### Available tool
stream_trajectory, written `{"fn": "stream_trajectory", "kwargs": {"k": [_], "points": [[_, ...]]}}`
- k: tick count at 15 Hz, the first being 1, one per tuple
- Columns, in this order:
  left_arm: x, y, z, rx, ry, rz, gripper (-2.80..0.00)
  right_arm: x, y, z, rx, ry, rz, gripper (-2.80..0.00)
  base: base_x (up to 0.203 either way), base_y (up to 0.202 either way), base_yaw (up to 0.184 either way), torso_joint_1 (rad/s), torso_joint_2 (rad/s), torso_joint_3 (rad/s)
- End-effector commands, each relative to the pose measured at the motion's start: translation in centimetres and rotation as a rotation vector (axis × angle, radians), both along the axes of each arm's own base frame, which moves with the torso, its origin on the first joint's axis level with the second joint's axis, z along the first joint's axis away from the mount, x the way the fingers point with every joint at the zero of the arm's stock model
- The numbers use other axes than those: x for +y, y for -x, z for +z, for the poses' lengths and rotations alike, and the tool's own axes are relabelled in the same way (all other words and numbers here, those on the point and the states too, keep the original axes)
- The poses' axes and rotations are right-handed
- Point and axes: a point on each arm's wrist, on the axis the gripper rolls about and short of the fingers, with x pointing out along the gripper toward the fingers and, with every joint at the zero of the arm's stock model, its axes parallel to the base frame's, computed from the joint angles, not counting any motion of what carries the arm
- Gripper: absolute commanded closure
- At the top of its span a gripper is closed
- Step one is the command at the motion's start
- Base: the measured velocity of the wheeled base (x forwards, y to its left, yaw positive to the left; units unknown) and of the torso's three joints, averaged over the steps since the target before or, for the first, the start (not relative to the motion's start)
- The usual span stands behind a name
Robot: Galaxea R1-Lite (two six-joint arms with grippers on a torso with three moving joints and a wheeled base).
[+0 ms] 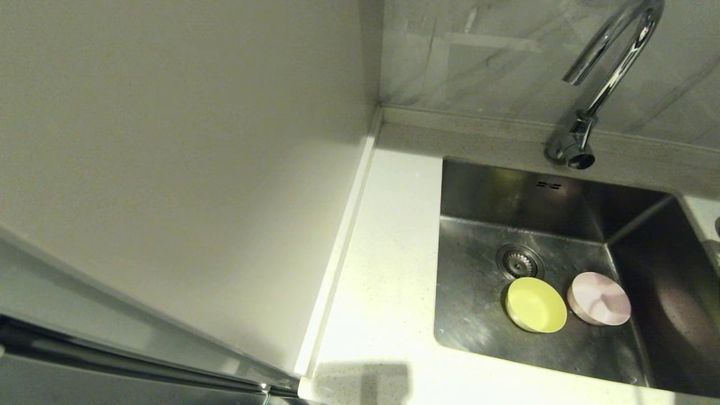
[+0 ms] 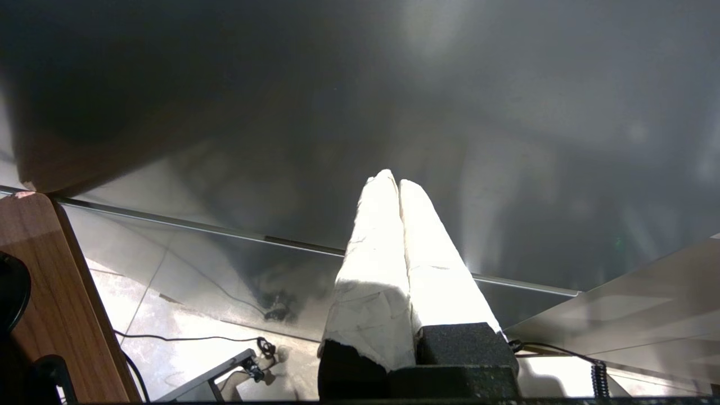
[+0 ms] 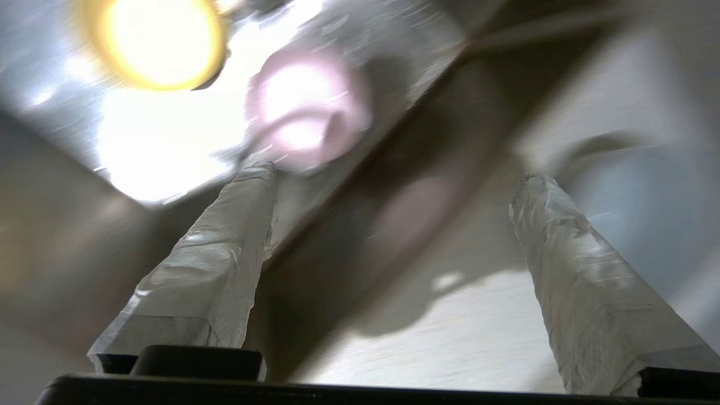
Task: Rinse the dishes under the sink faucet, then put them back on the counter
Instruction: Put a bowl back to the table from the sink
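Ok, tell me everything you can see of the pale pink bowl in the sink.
The small round pale pink plastic bowl sits on the floor of the brushed stainless steel sink, near its right wall, beside the yellow round plastic bowl and right of the round strainer drain. It looks tilted. No gripper touches it; the open right gripper hovers short of it.

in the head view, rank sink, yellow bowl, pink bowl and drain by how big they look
1. sink, by far the largest
2. yellow bowl and pink bowl: they look about the same size, so no ranking between them
3. drain, the smallest
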Motion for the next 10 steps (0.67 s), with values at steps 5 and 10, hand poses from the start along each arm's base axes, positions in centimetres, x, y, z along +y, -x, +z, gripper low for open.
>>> {"fn": "stream_trajectory", "kwargs": {"k": [5,10], "points": [[0.0,0.0,-0.1,0.002,0.000,0.000,0.00,6.7,2.2,-4.9,0.425,0.229,-0.139,-2.80,0.000,0.000,0.000,0.000,0.00,0.000],[0.0,0.0,-0.1,0.002,0.000,0.000,0.00,12.6,1.2,-5.4,0.482,0.030,-0.225,-2.80,0.000,0.000,0.000,0.000,0.00,0.000]]}}
